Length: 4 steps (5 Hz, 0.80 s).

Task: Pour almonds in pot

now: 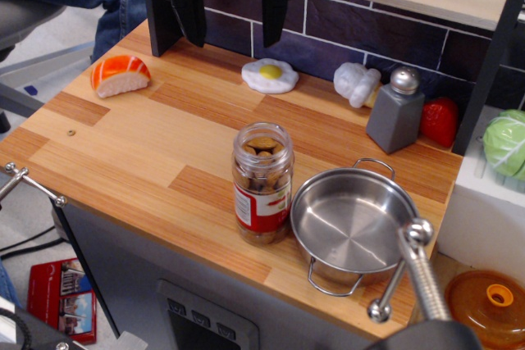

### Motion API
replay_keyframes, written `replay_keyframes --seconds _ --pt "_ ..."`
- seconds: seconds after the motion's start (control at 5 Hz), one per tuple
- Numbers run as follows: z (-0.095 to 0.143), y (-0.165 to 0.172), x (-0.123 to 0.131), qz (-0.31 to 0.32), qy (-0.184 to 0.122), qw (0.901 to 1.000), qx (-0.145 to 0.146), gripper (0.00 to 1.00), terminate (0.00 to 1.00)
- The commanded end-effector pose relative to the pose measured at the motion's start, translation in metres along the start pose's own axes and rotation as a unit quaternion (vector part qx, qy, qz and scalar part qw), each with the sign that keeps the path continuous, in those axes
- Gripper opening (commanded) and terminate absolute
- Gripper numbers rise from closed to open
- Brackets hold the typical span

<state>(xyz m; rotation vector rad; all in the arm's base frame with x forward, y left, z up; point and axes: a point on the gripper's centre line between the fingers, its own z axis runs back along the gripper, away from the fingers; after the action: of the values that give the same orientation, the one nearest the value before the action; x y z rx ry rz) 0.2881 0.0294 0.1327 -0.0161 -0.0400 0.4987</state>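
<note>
The almonds are tan-brown nuts in a clear plastic jar (pixel 262 184) with a red, white and green label. The jar stands upright and open-topped near the front of the wooden counter. The pot (pixel 353 227), shallow, shiny steel with two wire loop handles, sits empty just right of the jar, almost touching it. My gripper (pixel 234 37) hangs at the back of the counter, well above and behind the jar. Its black jaws are spread wide and hold nothing.
A salmon sushi toy (pixel 120 74) lies at the back left. A fried egg toy (pixel 270 76), a white toy (pixel 357 84), a grey shaker (pixel 395 112) and a red toy (pixel 440 120) line the tiled back wall. An orange lid (pixel 492 305) lies off the counter's right edge.
</note>
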Motion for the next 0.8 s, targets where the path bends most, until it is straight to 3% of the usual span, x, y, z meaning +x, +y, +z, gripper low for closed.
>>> replay_keyframes --seconds 0.0,0.2,0.4,0.6 --pt "0.000 0.000 0.000 0.000 0.000 1.0000 0.000 1.00 0.00" --pt "-0.002 0.007 -0.003 0.036 0.003 0.9993 -0.001 1.00 0.00" --pt "-0.011 0.011 -0.001 0.069 0.036 0.9969 0.011 1.00 0.00" --pt "-0.035 0.014 -0.006 0.103 0.127 0.9861 0.034 1.00 0.00"
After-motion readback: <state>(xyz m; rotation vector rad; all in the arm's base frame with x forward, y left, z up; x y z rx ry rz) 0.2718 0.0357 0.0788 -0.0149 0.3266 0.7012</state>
